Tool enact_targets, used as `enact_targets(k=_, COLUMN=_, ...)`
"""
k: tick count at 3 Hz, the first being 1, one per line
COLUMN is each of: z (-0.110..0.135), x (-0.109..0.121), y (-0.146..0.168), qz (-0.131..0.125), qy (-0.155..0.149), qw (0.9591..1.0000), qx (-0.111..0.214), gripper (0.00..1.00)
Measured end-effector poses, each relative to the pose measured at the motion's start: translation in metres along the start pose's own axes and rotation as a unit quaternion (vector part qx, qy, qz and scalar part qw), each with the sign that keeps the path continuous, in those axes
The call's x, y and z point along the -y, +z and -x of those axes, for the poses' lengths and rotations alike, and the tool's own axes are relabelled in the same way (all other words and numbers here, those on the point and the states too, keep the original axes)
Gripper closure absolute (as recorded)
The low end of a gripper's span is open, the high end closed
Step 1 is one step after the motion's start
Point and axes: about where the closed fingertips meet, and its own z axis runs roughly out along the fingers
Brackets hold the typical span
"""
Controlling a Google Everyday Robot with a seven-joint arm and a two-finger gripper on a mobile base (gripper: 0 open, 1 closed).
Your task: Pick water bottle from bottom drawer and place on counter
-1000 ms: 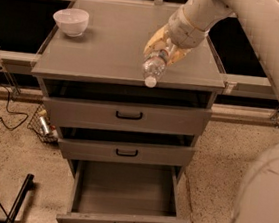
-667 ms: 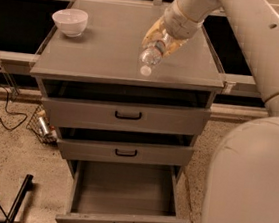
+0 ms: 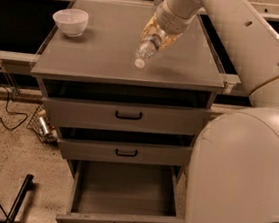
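Observation:
My gripper (image 3: 158,34) is shut on the water bottle (image 3: 147,49), a small clear plastic bottle held tilted with its white cap pointing down and left. It hangs just above the middle of the grey counter (image 3: 105,54); whether the cap touches the surface I cannot tell. The arm comes in from the upper right. Below, the bottom drawer (image 3: 125,192) is pulled out, and its grey interior shows nothing inside.
A white bowl (image 3: 71,21) stands at the counter's back left corner. The two upper drawers (image 3: 129,115) are partly closed. My white base (image 3: 242,180) fills the lower right. Cables and a small basket (image 3: 42,122) lie on the floor at left.
The arm has carried the bottle further back and left, from the counter's front edge to over its middle. The bottle stays gripped, cap down.

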Motion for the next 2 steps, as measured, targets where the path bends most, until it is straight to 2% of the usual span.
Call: enact_targets(k=2, z=-0.010, x=-0.008, y=0.031, qz=0.034, qy=0.041, qw=0.9979, qx=-0.035, gripper=1.00)
